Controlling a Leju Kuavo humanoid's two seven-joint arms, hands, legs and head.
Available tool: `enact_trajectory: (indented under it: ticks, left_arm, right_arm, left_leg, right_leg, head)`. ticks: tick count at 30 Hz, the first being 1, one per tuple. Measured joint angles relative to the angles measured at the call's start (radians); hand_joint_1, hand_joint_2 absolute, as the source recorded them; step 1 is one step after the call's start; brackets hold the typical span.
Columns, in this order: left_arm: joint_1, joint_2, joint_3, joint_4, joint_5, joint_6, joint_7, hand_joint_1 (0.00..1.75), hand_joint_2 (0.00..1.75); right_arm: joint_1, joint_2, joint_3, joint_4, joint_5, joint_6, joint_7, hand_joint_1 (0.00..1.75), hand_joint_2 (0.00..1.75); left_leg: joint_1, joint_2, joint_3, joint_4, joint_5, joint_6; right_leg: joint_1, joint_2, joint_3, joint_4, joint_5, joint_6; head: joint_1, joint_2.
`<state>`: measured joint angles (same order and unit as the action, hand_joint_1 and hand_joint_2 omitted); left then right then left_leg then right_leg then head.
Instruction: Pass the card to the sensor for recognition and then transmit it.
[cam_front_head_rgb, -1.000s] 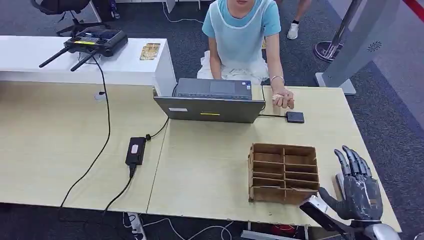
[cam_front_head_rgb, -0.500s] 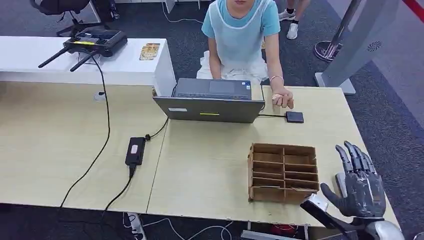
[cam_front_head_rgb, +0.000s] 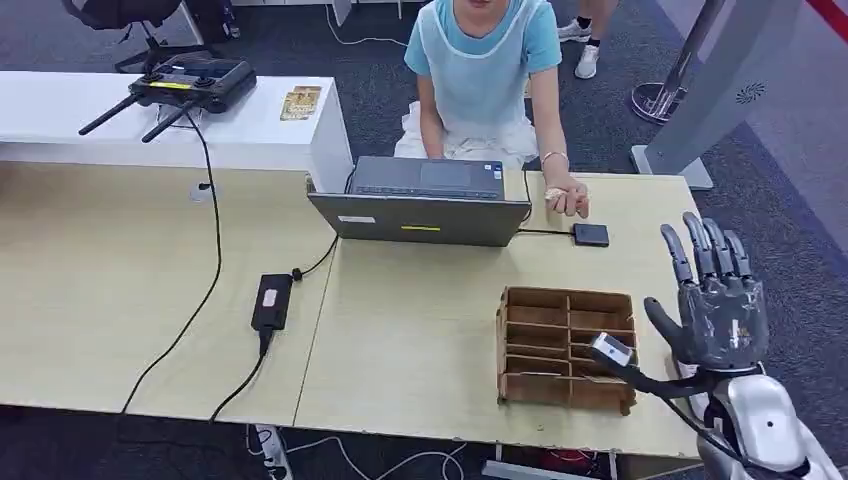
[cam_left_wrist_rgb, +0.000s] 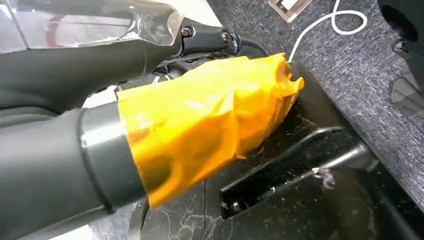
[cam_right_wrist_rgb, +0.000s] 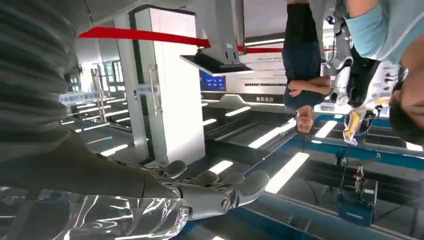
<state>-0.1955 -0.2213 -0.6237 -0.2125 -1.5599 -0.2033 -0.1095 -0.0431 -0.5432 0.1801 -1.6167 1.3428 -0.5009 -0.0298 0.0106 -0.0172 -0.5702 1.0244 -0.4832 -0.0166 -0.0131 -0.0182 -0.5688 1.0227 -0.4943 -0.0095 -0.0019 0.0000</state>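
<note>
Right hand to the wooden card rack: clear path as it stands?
Probably yes. The right hand hangs open, fingers spread, just past the rack's right edge, with nothing between them. Whether any slot holds a card is too small to tell.

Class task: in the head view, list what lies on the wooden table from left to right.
Black power adapter → open grey laptop → small black square sensor pad → robot's dark right hand, raised over the table's right edge.

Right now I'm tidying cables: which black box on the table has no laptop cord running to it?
Neither; the power brick left of the laptop and the small black square by the person's hand are both corded to the laptop.
</note>
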Motion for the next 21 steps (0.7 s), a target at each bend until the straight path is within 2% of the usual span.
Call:
enact_trajectory:
  ticks: [5, 9, 14, 21]
  left_arm:
    - [-0.002, 0.000, -0.010, 0.000, 0.002, -0.003, 0.000, 0.00, 0.00]
    - [-0.001, 0.000, -0.010, 0.000, 0.006, -0.003, 0.000, 0.00, 0.00]
    - [-0.001, 0.000, -0.010, 0.000, 0.011, -0.003, 0.002, 0.00, 0.00]
    - [-0.001, 0.000, -0.010, 0.000, 0.011, -0.002, 0.004, 0.00, 0.00]
  right_arm:
    - [-0.023, -0.011, 0.018, 0.013, -0.016, 0.000, 0.001, 0.00, 1.75]
    - [-0.018, -0.034, 0.021, 0.010, -0.087, -0.001, 0.000, 0.00, 1.75]
    - [0.039, -0.064, -0.020, -0.028, -0.148, -0.001, -0.015, 0.00, 1.75]
    - [0.144, -0.073, -0.085, -0.102, -0.272, 0.012, -0.097, 0.00, 1.75]
  left_leg:
    - [0.000, 0.000, 0.000, 0.000, 0.000, 0.000]
    - [0.000, -0.001, 0.000, 0.000, 0.000, 0.000]
    - [0.000, -0.001, -0.001, 0.000, 0.000, 0.000]
    - [0.000, -0.003, -0.001, 0.000, -0.001, 0.000]
  right_leg:
    - [0.000, 0.000, 0.000, 0.000, 0.000, 0.000]
    - [0.000, -0.001, 0.000, 0.000, 0.000, 0.000]
    - [0.000, -0.001, 0.000, 0.000, 0.000, 0.000]
    - [0.000, -0.003, 0.000, 0.000, -0.001, 0.001]
  head:
    - [0.000, 0.000]
    - [0.000, 0.000]
    - [0.000, 0.000]
    - [0.000, 0.000]
